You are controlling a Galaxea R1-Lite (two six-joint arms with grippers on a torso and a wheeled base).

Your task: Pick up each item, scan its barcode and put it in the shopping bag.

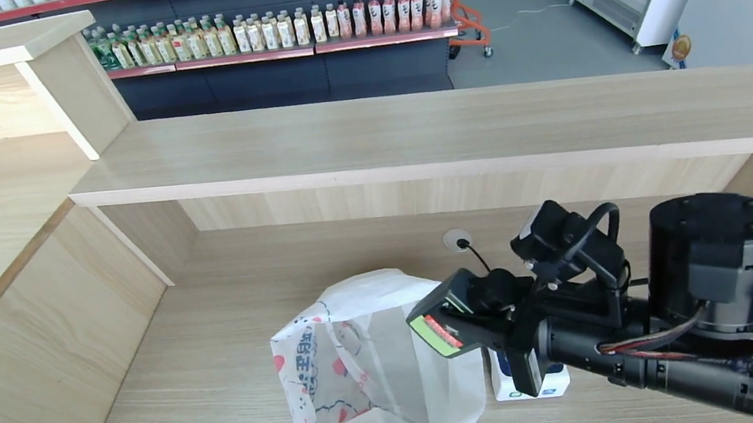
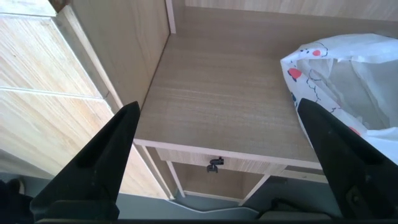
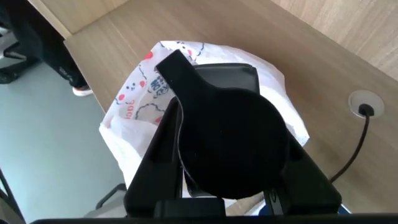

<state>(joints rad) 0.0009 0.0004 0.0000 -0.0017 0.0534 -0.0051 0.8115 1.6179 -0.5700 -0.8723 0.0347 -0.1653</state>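
The bag (image 1: pixel 367 371) is white, with red and blue drawings and blue writing on its side. The writing is too small to read. The bag stands open near the front edge of the desk (image 1: pixel 224 374), about in the middle.

A small white scanner (image 1: pixel 555 382) with a blue-framed window sits just to the right of the bag, also near the front edge. Its print is too small to read.

The right gripper (image 1: pixel 504 311) is clamped on a black item (image 1: pixel 460 309). The item has a green and red front, and it hangs over the bag's open top.

The left gripper (image 2: pixel 219 109) has its fingers (image 2: pixel 112 155) wide apart and holds nothing. It hangs over the front edge of the desk, to the left of the bag.

A black cable (image 1: pixel 474 253) goes into a round hole (image 1: pixel 457 239) near the back edge of the desk.
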